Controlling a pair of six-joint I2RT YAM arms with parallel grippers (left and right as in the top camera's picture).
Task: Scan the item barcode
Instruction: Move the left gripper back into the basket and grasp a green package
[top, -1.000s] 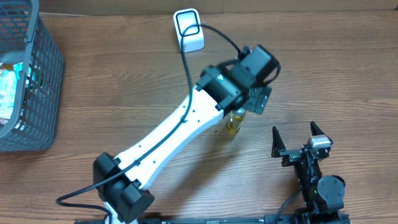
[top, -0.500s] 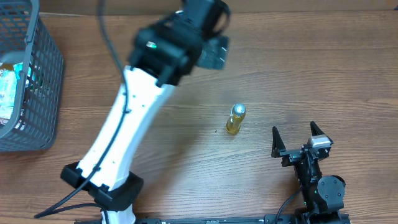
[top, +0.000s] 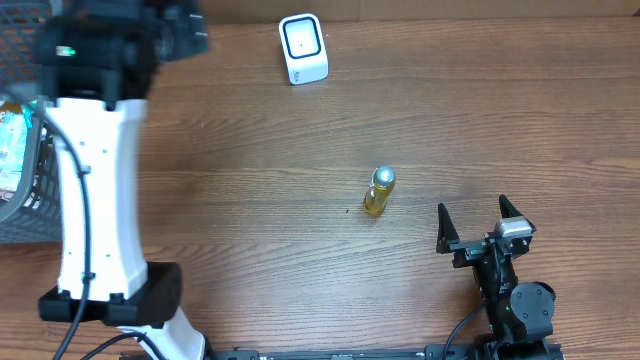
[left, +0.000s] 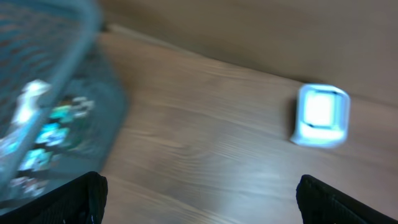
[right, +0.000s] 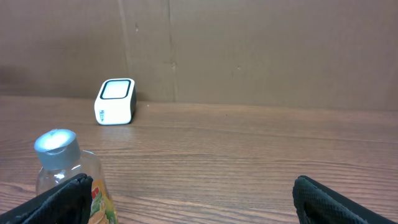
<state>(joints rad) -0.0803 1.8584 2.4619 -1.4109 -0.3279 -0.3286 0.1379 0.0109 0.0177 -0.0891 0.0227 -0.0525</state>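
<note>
While reaching left toward the grey plastic mesh basket (top: 60, 170), best to keep the left tool (left: 199, 193) spread wide and empty, a fingertip showing in each lower corner of its wrist view. Best also to slow before descending: too blurred there to pick out one of the teal-printed packets (top: 12, 150) inside. Judged worth choosing a packet lying on top, gripping across its narrow side, and lifting clear of the basket wall. From there, carry it to the small white box-shaped scanner (top: 303, 48) at the far edge of the wooden bench (top: 250, 200), barcode side turned toward its window. Further right, upright on the bare wood and well apart from the scanner: the small clear bottle of yellow liquid with a silver cap (top: 379, 192), touched by neither tool. Near it but apart, the right tool (top: 474, 215), parked low, fingers splayed, nothing between.

Compare a second ago: with the white left arm (top: 95, 190) bent over the bottle, hiding the top of it; half a second ago, mid-sweep near the scanner; now out over the basket. No shift in bottle, scanner or right tool.
</note>
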